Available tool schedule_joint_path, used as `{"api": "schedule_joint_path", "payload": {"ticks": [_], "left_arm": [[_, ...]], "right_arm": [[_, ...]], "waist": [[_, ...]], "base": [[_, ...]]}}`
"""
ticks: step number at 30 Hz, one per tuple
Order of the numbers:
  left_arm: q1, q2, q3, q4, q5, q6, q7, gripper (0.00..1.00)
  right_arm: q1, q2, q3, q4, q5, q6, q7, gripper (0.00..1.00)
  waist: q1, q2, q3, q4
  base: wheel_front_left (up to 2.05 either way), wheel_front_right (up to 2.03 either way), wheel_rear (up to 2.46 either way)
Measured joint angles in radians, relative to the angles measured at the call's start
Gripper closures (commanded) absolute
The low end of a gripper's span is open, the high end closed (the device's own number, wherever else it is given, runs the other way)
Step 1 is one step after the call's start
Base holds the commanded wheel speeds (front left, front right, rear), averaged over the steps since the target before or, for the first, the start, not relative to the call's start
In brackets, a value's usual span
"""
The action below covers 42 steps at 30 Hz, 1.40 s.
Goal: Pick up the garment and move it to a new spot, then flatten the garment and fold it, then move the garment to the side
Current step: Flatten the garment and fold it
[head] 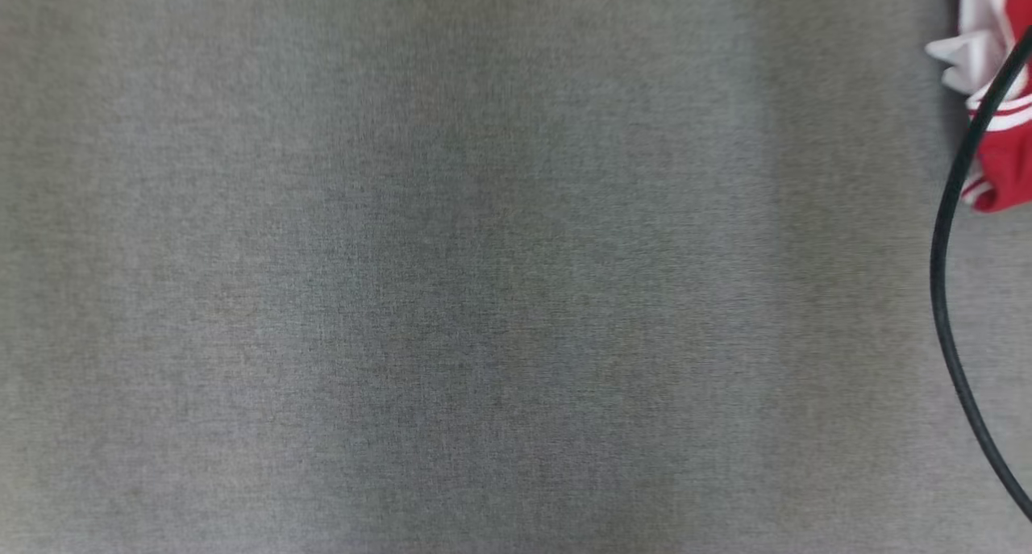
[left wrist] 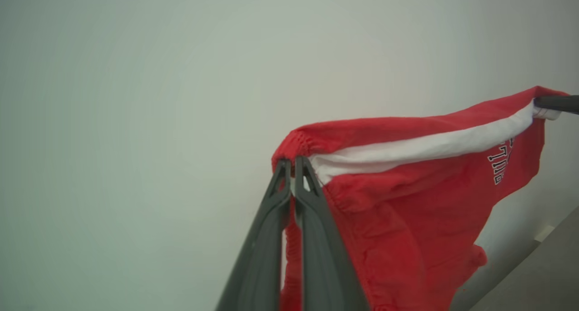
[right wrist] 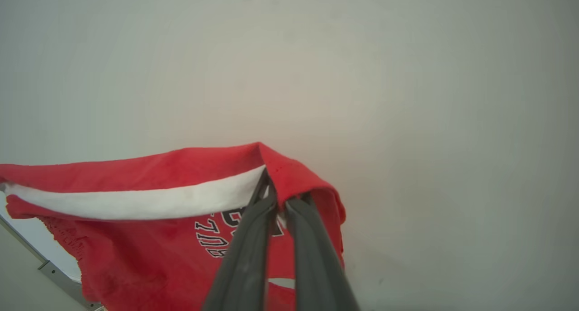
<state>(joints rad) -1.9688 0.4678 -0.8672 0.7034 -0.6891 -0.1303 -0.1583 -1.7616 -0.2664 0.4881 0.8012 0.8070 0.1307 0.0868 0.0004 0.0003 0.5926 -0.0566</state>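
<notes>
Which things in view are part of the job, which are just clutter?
Job: red garment, held up between left end effector and right end effector, both shut on it.
Lying about: black cable; red-and-white cloth at head view's right edge, unclear whether same garment.

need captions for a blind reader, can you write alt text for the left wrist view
The left gripper, fingers shut, pinches a corner of a red garment with a white band, stretched across to the right gripper at the picture's right edge. Black-and-white lettering shows on the cloth; a pale wall lies behind.
</notes>
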Motion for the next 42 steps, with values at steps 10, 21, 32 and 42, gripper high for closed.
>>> {"api": "schedule_joint_path", "payload": {"ticks": [10, 21, 32, 42], "left_arm": [[0.13, -0.017, -0.073, 0.057, -0.043, 0.0, -0.099, 1.0], [0.634, 0.011, 0.093, -0.191, -0.088, 0.067, -0.102, 1.0], [1.095, 0.03, 0.143, -0.423, -0.11, 0.16, -0.102, 1.0], [1.466, 0.033, 0.24, -0.6, -0.115, 0.244, -0.103, 1.0]], "right_arm": [[0.097, 0.0, 0.185, -0.004, 0.05, 0.0, -0.09, 1.0], [0.436, -0.124, 0.379, -0.203, 0.202, 0.0, -0.149, 1.0], [0.795, -0.259, 0.481, -0.405, 0.288, 0.0, -0.171, 1.0], [1.121, -0.368, 0.504, -0.576, 0.339, 0.0, -0.157, 1.0]], "waist": [[-0.0003, 0.0, 0.018, 0.014], [-0.0007, -0.0002, -0.092, 0.01], [-0.0008, -0.0004, -0.222, 0.019], [-0.0007, -0.0005, -0.34, 0.022]], "base": [[0.0, 0.0, 0.0], [0.0, 0.0, 0.0], [0.0, 0.0, 0.0], [0.0, 0.0, 0.0]]}}
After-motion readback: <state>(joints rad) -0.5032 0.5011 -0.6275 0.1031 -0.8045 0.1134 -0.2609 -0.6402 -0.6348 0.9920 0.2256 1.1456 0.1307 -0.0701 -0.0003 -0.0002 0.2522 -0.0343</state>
